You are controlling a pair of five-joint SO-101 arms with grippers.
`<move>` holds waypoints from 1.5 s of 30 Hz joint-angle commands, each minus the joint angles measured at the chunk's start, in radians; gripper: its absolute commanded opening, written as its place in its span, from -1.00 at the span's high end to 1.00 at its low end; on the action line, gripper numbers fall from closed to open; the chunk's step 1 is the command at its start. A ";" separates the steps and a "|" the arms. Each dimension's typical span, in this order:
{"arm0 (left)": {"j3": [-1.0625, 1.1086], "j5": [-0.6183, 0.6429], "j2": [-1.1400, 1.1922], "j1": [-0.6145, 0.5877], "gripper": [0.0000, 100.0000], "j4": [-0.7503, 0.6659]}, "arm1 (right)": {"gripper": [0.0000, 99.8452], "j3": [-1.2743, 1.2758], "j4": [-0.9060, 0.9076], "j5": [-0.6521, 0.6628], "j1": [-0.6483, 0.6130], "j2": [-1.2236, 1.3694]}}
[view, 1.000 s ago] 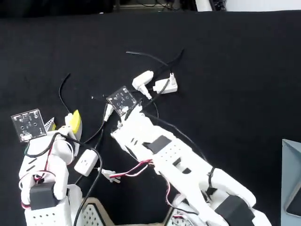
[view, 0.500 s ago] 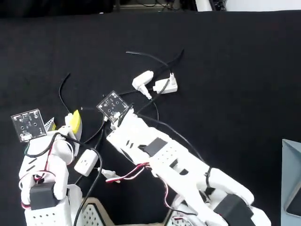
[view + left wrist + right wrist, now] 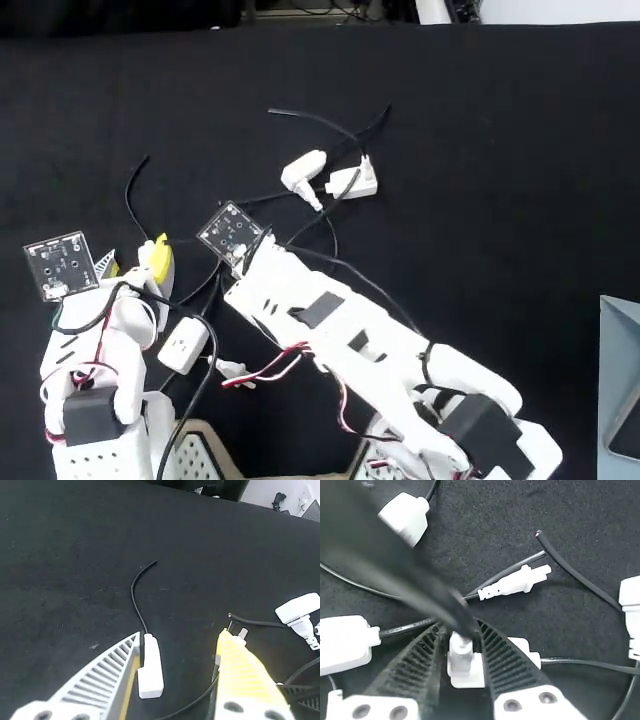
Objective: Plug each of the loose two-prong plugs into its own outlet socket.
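My right gripper (image 3: 460,630) is shut on a small white plug (image 3: 461,659) with a black cord, low over the black table. A loose two-prong plug (image 3: 516,584) lies just beyond it, and white socket blocks (image 3: 404,511) (image 3: 342,642) lie to either side. In the high view the right arm (image 3: 300,300) hides that gripper. My left gripper (image 3: 180,637) stands open over another white plug body (image 3: 150,669) on a thin black cord, which lies beside the white finger. In the high view the left gripper (image 3: 132,262) sits at the left.
A white plug (image 3: 303,168) and a socket block (image 3: 352,182) lie tangled in black cords at the table's middle. Another socket block (image 3: 183,346) and a small plug (image 3: 236,373) lie between the arms. A grey tray (image 3: 620,380) stands at the right edge.
The right arm's wrist has shifted slightly to the left, keeping its grip. The left arm has stayed still.
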 commanded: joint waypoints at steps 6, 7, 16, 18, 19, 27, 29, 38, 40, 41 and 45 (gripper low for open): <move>-0.045 0.003 -0.006 -0.007 0.51 -0.006 | 0.98 -0.007 0.003 0.040 0.046 0.010; -0.045 0.003 -0.006 -0.007 0.51 -0.006 | 0.98 -0.002 0.003 0.043 0.044 0.010; -0.045 0.002 -0.006 -0.007 0.51 -0.006 | 0.98 0.005 0.064 0.035 0.028 -0.021; -0.045 0.002 -0.006 -0.007 0.51 -0.006 | 0.98 0.015 0.084 0.035 0.028 -0.070; -0.045 0.002 -0.006 -0.007 0.51 -0.006 | 0.98 0.024 0.095 0.034 0.028 -0.099; -0.044 0.002 -0.006 -0.007 0.51 -0.020 | 0.98 0.053 0.069 0.034 0.031 -0.131; -0.044 0.002 -0.006 -0.007 0.51 -0.018 | 0.98 0.056 0.037 0.034 0.031 -0.097; -0.044 0.002 -0.006 -0.010 0.51 -0.018 | 0.98 0.061 -0.040 0.034 0.034 0.033; -0.044 0.002 -0.006 -0.012 0.51 -0.018 | 0.98 0.071 -0.040 0.034 0.034 0.019; -0.044 0.002 -0.006 -0.012 0.51 -0.018 | 0.98 0.079 -0.041 0.034 0.034 0.010; -0.044 0.002 -0.006 -0.010 0.51 -0.018 | 0.98 0.102 -0.041 0.034 0.035 -0.053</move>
